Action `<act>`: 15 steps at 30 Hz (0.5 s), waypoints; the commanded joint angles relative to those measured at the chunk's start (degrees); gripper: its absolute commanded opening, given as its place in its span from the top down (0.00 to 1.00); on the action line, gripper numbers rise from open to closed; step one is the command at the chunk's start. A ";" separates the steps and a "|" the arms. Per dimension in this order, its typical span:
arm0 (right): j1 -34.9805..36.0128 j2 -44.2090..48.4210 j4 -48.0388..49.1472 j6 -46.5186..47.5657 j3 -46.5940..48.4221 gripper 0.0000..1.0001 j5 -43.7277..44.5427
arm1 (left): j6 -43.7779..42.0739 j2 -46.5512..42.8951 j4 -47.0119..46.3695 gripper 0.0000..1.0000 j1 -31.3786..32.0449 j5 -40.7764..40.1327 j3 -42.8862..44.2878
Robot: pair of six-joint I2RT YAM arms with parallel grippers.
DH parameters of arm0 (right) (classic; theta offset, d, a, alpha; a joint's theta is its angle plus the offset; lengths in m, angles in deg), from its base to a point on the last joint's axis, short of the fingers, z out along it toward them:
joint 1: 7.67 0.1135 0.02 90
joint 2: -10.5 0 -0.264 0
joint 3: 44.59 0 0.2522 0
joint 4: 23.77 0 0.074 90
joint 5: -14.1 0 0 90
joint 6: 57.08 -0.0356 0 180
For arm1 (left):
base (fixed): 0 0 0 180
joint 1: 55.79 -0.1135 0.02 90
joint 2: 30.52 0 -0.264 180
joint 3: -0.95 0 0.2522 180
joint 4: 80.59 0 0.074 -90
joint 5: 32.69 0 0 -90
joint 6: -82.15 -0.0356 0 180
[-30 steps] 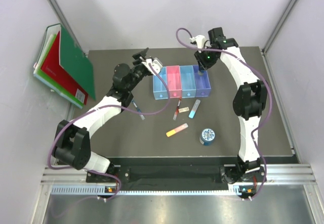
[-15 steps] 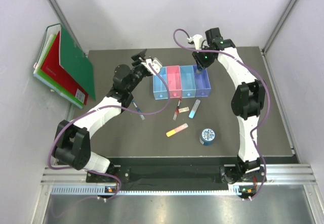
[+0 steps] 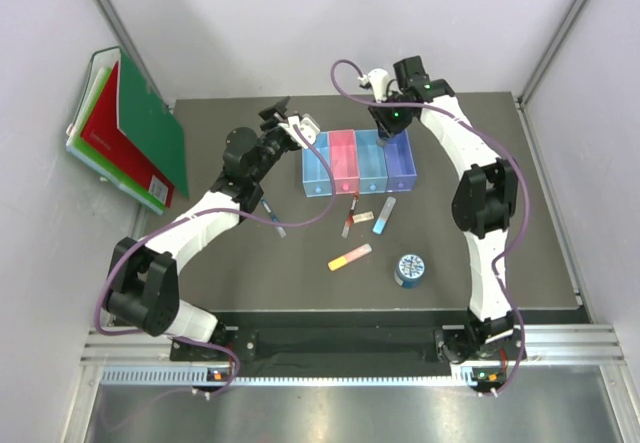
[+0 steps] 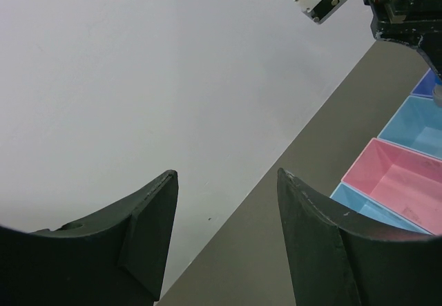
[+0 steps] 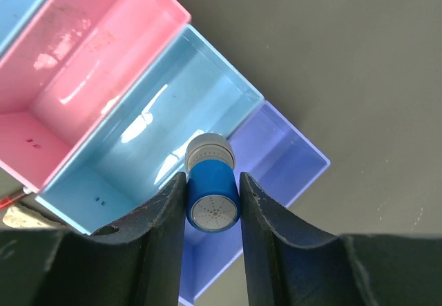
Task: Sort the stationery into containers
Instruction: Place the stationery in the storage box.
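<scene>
We hold the blue bottle (image 5: pixel 213 202) over the bins (image 3: pixel 318 189).
Top cam: right gripper (image 3: pixel 388 135) hangs over wall btw row's two right bins. L wrist cam: left gripper (image 4: pixel 226 182) spread, holds nothing. R wrist cam: bottle pinched above wall btw blue & purple bins.

A dark grey table (image 3: pixel 250 283) stands enclosed by plain pale walls (image 3: pixel 300 23) under soft, even light. Green and red folders (image 3: pixel 135 133) lean against the left wall, and an aluminium rail (image 3: pixel 340 375) runs along the table's near edge.
</scene>
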 commanded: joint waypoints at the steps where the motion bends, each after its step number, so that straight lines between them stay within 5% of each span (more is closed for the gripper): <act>1: 1.58 0.35 2.27 -0.38 3.69 1.00 -1.33 | 0.95 -1.60 -2.33 0.36 -0.21 0.15 -0.28; 15: 3.51 -0.80 3.23 -1.25 3.86 1.00 -1.34 | 1.13 -1.68 -2.50 0.36 -0.21 -0.03 -0.20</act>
